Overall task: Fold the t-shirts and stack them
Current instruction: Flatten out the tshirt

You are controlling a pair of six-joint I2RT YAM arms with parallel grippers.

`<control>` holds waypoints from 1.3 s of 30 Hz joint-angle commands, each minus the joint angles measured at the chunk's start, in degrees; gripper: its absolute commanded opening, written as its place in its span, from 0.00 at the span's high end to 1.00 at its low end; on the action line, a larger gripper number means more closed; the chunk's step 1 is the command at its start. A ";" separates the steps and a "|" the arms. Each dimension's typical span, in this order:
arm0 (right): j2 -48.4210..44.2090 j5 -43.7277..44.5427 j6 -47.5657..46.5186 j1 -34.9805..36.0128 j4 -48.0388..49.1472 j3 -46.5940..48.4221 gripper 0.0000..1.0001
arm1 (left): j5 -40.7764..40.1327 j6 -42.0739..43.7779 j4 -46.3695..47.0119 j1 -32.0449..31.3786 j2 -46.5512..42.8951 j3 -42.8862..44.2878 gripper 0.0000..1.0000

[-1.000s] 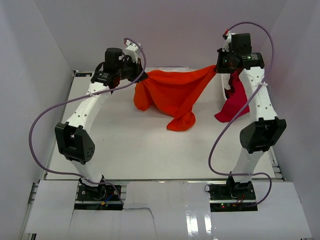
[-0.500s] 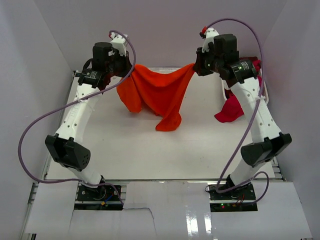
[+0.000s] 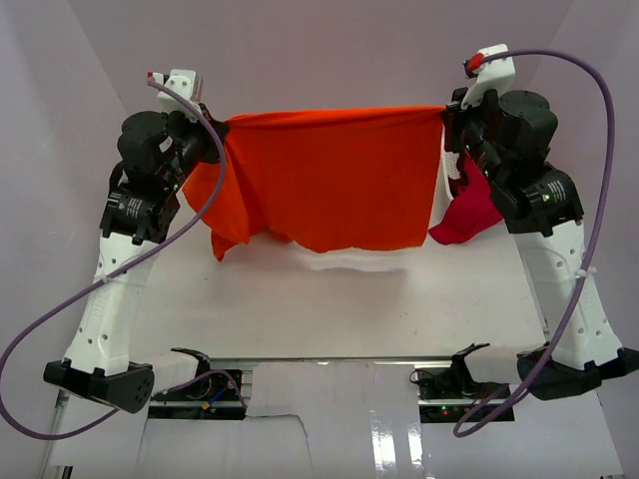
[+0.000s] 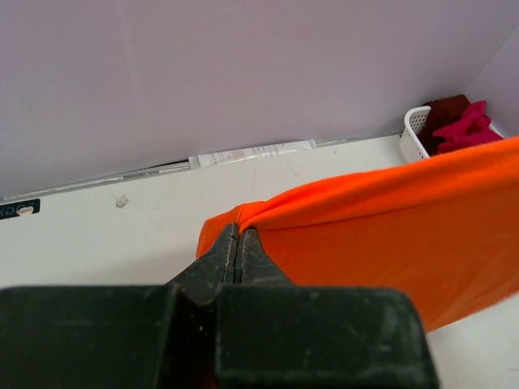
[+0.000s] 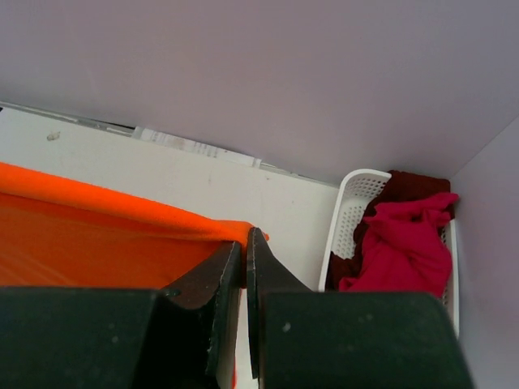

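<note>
White tabletop (image 3: 300, 319) and pale lilac walls (image 3: 329, 50) are surrounding both arms. Left gripper (image 4: 240, 231) and right gripper (image 5: 246, 240) are each pinching closed on a top corner of the large bright orange cloth t-shirt (image 3: 329, 180), holding it stretched flat above the table. Crimson-magenta t-shirt (image 5: 401, 243) and dark red t-shirt (image 5: 415, 185) are lying in the white plastic lattice basket (image 5: 347, 215) at far right.

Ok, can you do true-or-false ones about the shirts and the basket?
The left gripper and right gripper each pinch a top corner of the orange t-shirt. True.
The orange t-shirt lies in a crumpled heap. False: it hangs spread between the grippers.
The white basket holds a crimson t-shirt and a dark red t-shirt. True.
The basket stands on the left gripper's side. False: it is on the right gripper's side.
</note>
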 commanded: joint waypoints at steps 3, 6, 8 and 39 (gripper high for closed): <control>7.13 -6.99 1.31 -7.58 1.44 5.00 0.92 | 11.84 -6.75 1.76 12.48 3.83 -0.07 1.00; 8.45 -10.43 2.99 -11.10 1.87 5.18 0.92 | 14.15 -8.07 2.73 15.65 5.32 0.11 1.00; 9.77 -13.49 4.39 -14.34 2.40 5.44 0.92 | 15.72 -8.78 3.43 19.40 6.20 0.46 1.00; -23.60 -13.69 10.01 -16.82 18.49 -39.63 0.92 | 25.05 -16.69 21.54 8.98 -9.78 -43.65 1.00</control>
